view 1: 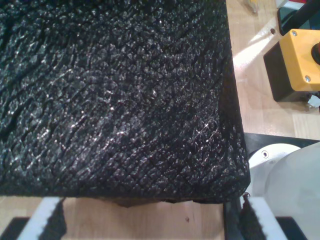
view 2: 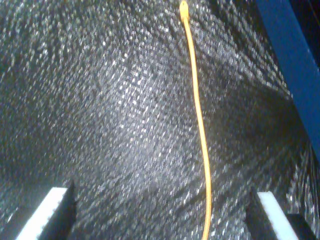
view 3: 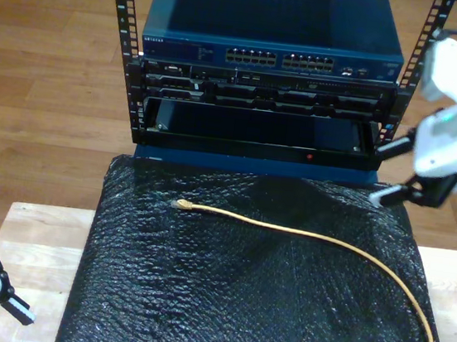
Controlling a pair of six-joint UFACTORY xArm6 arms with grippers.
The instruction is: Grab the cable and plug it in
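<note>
My second end effector (view 2: 160, 220) hangs open over the black mat (view 2: 100, 100), its two white pads wide apart and holding nothing. In the exterior view it sits at the far right (view 3: 396, 196), just in front of the rack. The cable (view 2: 197, 110) runs away from it between the pads and lies flat on the mat, not touched. I judge that this pose was chosen to line the jaws across the cable, so closing after a straight descent would catch it.

In the exterior view the cable (view 3: 329, 238) starts at the near right edge of the mat (view 3: 237, 305), curves up along the right side and then runs left across the middle. Its plug (view 3: 181, 205) rests left of centre, well apart from the rack. The plug (view 2: 184, 9) points away from my second end effector, so a grasp close behind it would give the most control over the tip.

The blue switch (view 3: 270, 38) sits at the far side of the scene with its ports (view 3: 279, 60) facing the mat. That is where I expect the plug must go.

My first end effector (view 1: 155, 225) is also open and empty. It is parked over the wooden tabletop (view 1: 260, 110) at the mat's edge, at the near left in the exterior view (view 3: 12, 305). A yellow button box (view 1: 300, 60) stands on the tabletop near it. Keeping this arm back leaves the mat free for the other.
</note>
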